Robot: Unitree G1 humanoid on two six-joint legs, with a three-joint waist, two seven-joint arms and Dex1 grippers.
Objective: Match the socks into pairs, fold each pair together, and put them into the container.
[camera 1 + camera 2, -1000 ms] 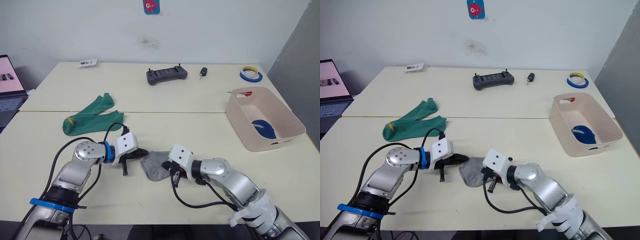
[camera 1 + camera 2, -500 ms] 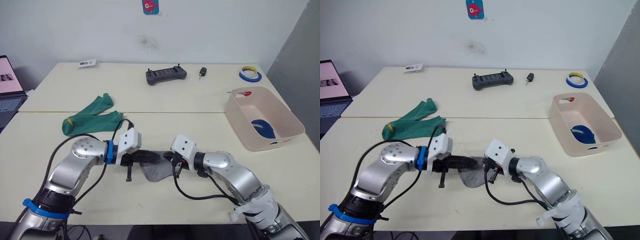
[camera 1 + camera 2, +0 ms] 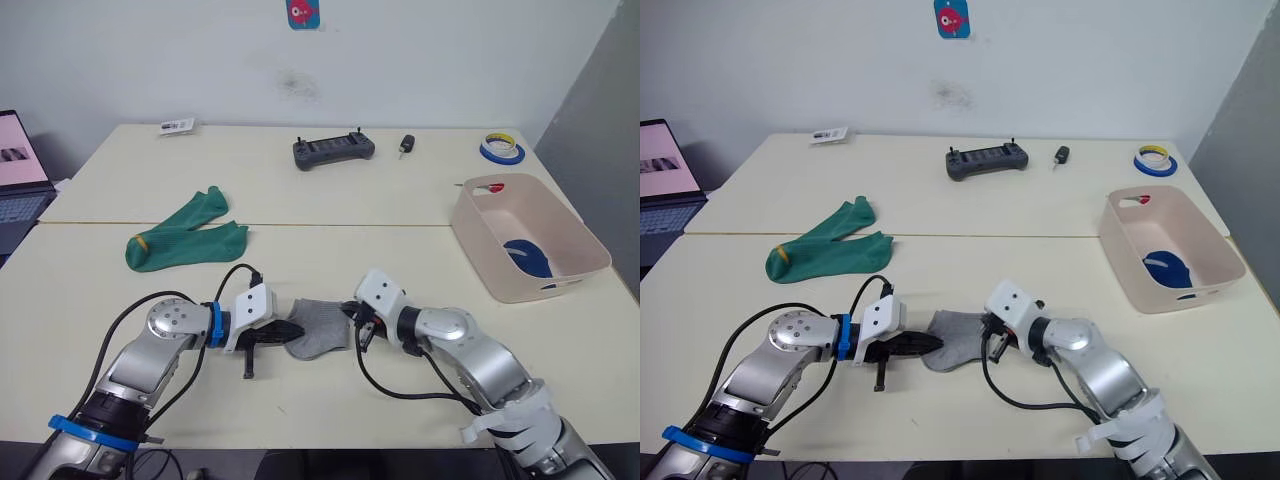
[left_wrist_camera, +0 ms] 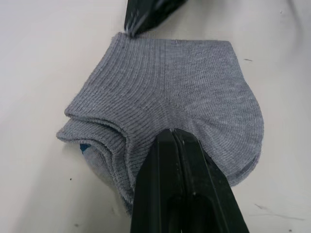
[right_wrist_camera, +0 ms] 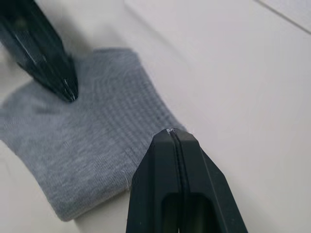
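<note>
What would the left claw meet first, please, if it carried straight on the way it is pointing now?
The left claw points toward the robot's right, its tips already on the folded grey socks. Going on, it would push into them, then probably reach the right claw at their far edge, though the depth is unclear.

Two pale cream tables (image 3: 400,270) stand pushed together. On the near one lie folded grey socks (image 3: 318,328), green socks (image 3: 180,238) and a pink-beige tub (image 3: 480,240). The far one carries a black controller (image 3: 333,151), a key fob (image 3: 406,146), a tape roll (image 3: 501,150) and a small card (image 3: 176,126).
</note>
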